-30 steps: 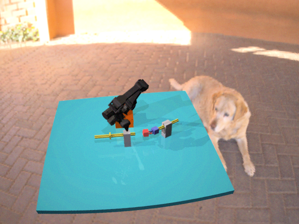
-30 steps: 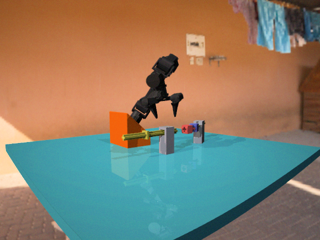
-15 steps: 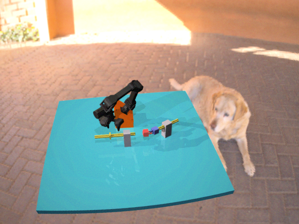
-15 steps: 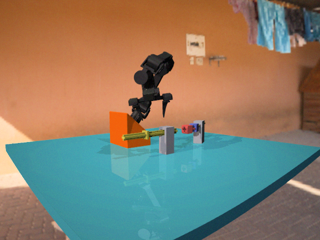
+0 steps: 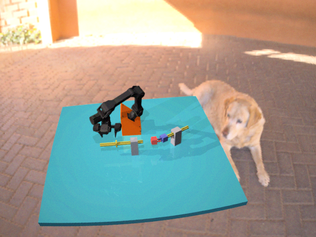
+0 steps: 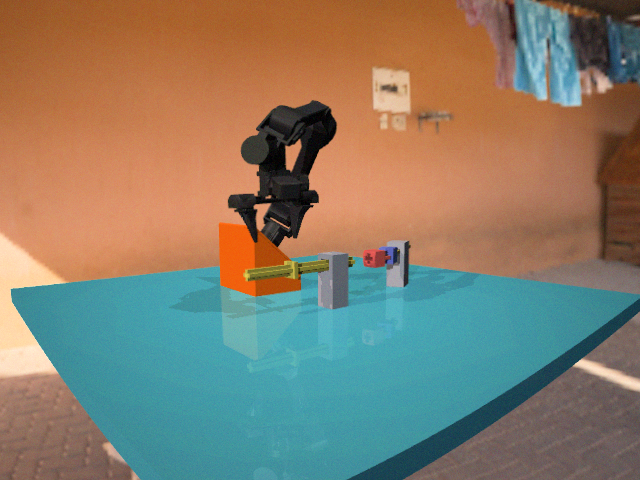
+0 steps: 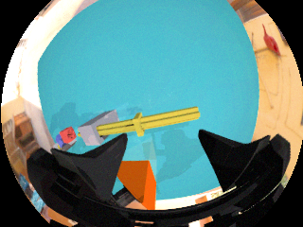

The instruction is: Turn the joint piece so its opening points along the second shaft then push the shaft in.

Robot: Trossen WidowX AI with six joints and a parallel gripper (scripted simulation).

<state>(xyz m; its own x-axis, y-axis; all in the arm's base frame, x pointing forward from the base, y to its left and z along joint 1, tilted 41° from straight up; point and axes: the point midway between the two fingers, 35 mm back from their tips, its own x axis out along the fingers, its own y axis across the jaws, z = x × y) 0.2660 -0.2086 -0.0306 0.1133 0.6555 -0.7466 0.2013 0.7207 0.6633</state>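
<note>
From high above the desk (image 5: 142, 183) (image 6: 310, 413) (image 7: 156, 57), the top view is taken at a distance, slanting downward. The exterior view is set lower and nearer, looking across the desk toward an orange wall (image 5: 245, 20) (image 6: 155, 103). By the wrist view, the desk is seen closely from above, between the hand's fingers. Both grey blocks (image 5: 134, 146) (image 6: 333, 281) are shared by top and exterior.

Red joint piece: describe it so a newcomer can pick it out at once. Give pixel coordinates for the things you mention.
On the turquoise table (image 5: 142, 183) (image 6: 310, 403) (image 7: 156, 61), find the two upright gray blocks carrying yellow shafts. Between them sits the red joint piece (image 5: 153, 140) (image 6: 373, 258) (image 7: 68, 134), a small cube. Unlike the blue cube (image 5: 163, 138) (image 6: 388, 255) (image 7: 60, 140) beside it, it is red, with a cross-shaped opening.
</note>
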